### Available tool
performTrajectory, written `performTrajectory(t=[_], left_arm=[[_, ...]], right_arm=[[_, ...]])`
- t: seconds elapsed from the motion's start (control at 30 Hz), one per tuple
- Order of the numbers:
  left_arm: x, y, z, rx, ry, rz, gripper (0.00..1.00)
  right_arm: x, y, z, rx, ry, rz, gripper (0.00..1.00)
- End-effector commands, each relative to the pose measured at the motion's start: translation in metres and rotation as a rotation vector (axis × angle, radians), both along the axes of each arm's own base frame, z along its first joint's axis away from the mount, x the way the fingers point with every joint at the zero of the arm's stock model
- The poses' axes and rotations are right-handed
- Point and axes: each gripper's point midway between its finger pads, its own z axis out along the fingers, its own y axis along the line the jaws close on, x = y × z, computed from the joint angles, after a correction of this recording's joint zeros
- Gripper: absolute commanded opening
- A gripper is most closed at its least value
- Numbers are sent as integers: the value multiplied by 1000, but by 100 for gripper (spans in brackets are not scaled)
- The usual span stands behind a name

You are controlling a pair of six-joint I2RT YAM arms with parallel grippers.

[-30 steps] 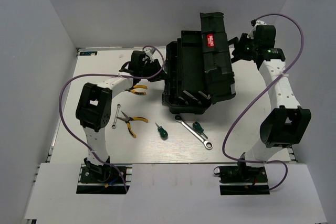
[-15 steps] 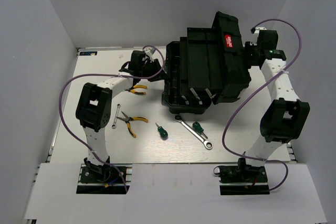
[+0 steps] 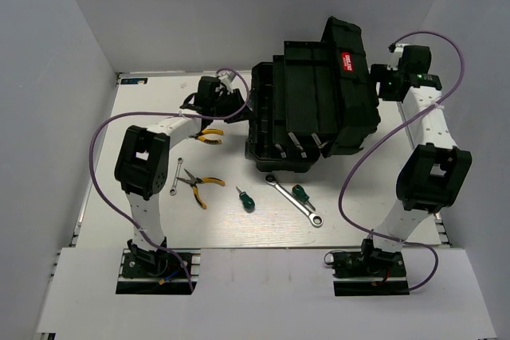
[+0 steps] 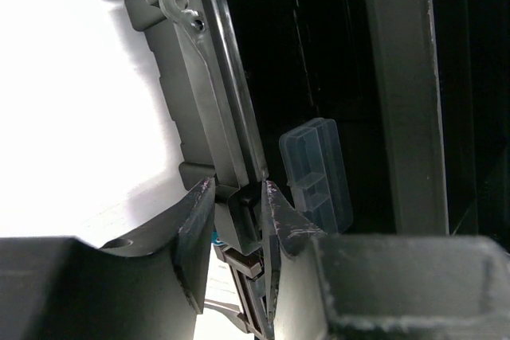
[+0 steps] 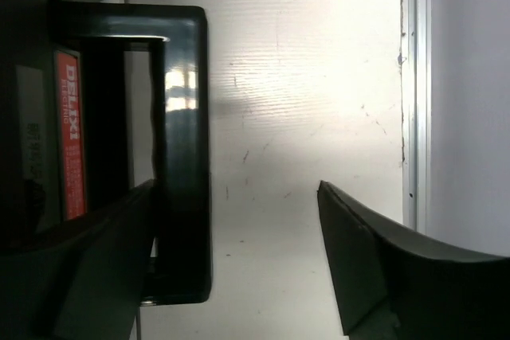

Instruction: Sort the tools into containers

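— Your left pincer (image 4: 239,212)?
— Clamped on the rim of the large black plastic toolbox (image 3: 303,109). Your right pincer (image 5: 236,189) gapes beside the lid handle (image 5: 183,117), gripping nothing.
— The small hand tools (image 3: 291,199)?
— In front of the toolbox on the white surface (image 3: 159,220). One yellow-and-black-handled pliers (image 3: 210,135) lies to its left, half hidden beneath your arm.

The top view looks down from above and behind the arm bases, holding the whole counter (image 3: 239,228) and the black toolbox (image 3: 307,109). The left wrist view sits close over the left pincer (image 4: 237,205) at the toolbox rim, the right wrist view close past the right pincer (image 5: 237,220) at the lid handle (image 5: 183,117) — all three share the toolbox.
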Motion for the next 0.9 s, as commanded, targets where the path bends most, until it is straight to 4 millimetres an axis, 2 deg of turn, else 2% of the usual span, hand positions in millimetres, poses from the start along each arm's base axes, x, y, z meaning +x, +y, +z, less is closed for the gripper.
performTrajectory(t=[0.0,0.07,0.2,0.27,0.3,0.37,0.4,0.47,0.5,0.57,0.6,0.63,0.67,0.73,0.8,0.83,0.87], left_arm=[[10,42,-27,93,70,104,32],[9,41,-31,90,80,97,33],[8,34,-31,85,82,79,34],[6,33,-30,78,84,71,34],[8,33,-29,75,75,71,34],[8,31,-27,66,69,62,34],[8,31,-27,66,69,62,35],[10,28,-22,52,66,59,35],[9,28,-27,54,75,59,35],[12,28,-23,51,66,59,35],[12,28,-23,51,66,59,35],[9,23,-23,47,72,55,35],[9,23,-23,47,72,55,35],[9,23,-23,47,72,55,35],[11,24,-23,53,70,63,35],[11,24,-23,53,70,63,35],[12,25,-24,54,74,77,35]], right_arm=[[-24,-74,4,-202,59,-158,83],[-22,-71,19,-190,26,-149,86],[-28,-61,68,-179,-72,-113,86],[-30,-55,82,-165,-107,-91,86],[-39,-49,102,-165,-148,-78,84],[-45,-43,116,-158,-184,-56,82],[-55,-39,140,-161,-246,-51,80],[-64,-34,163,-166,-301,-33,79],[-70,-33,175,-180,-329,-28,79],[-75,-33,190,-194,-349,-30,79],[-75,-36,191,-207,-344,-32,79],[-69,-39,179,-213,-302,-31,81],[-70,-42,184,-221,-302,-42,81],[-68,-45,171,-217,-259,-41,82],[-70,-40,162,-201,-251,-21,82],[-78,-29,169,-174,-295,8,82],[-81,-20,161,-146,-286,45,82]])
